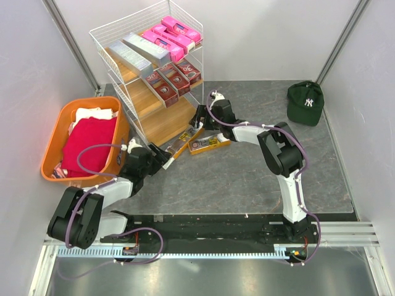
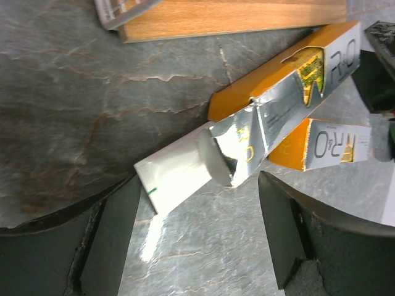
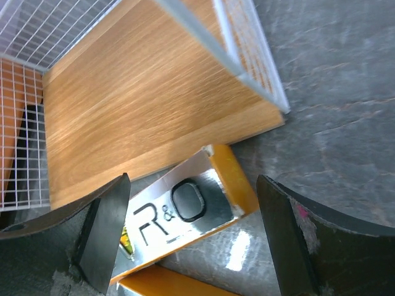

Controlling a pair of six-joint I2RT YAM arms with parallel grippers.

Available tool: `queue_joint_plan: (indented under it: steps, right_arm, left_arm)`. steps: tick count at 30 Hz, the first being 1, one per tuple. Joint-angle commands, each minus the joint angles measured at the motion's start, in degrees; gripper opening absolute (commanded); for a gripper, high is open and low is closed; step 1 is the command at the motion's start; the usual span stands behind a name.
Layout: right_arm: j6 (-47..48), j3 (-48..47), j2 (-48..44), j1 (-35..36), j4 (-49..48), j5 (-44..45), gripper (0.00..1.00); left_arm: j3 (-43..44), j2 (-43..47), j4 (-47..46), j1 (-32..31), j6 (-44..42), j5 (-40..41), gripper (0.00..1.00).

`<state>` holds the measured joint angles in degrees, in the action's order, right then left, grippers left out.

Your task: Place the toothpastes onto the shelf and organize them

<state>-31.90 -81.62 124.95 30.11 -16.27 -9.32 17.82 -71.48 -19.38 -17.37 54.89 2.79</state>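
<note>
The left gripper [image 2: 199, 180] is standing wide open around the torn end of a gold toothpaste box [image 1: 182, 143]. A white inner piece [image 2: 173, 180] is poking out of that end, and neither finger is touching the box. The box is lying at a slant on the grey bench [image 1: 247, 176], just in front of the shelf [image 1: 142, 98]. A second gold box [image 1: 210, 144] is lying just beside it.

The right gripper [image 3: 192, 185] is also standing open, holding nothing. It is hovering over the lettered end of the gold box nearest the lowest board [image 1: 165, 122].

On the shelf, pink boxes [image 1: 173, 36] and silver-grey boxes [image 1: 137, 52] are sitting on the top board, and dark red boxes [image 1: 174, 79] are resting on the middle one.

An orange basket [image 1: 54, 139] of red and white cloths is standing left of the shelf. A green cap [image 1: 305, 103] is lying far to the right.
</note>
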Motion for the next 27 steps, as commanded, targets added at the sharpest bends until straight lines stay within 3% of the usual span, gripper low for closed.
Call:
queue_joint_plan:
  steps: [1, 18, 27]
  right_arm:
    - [-0.3, 0.7, -1.7, 1.4, -1.8, -1.9, 0.91]
    - [1.0, 9.2, -6.7, 6.5, -1.6, -7.5, 0.90]
    - [3.6, 11.3, -10.9, 10.6, 2.7, -10.8, 0.90]
  left_arm:
    - [-0.2, -3.3, -1.5, 0.1, 2.8, -1.6, 0.84]
    - [3.8, -8.9, -5.5, 0.0, 3.1, -4.4, 0.84]
    - [1.3, -2.0, -3.7, 0.0, -0.1, -4.5, 0.84]
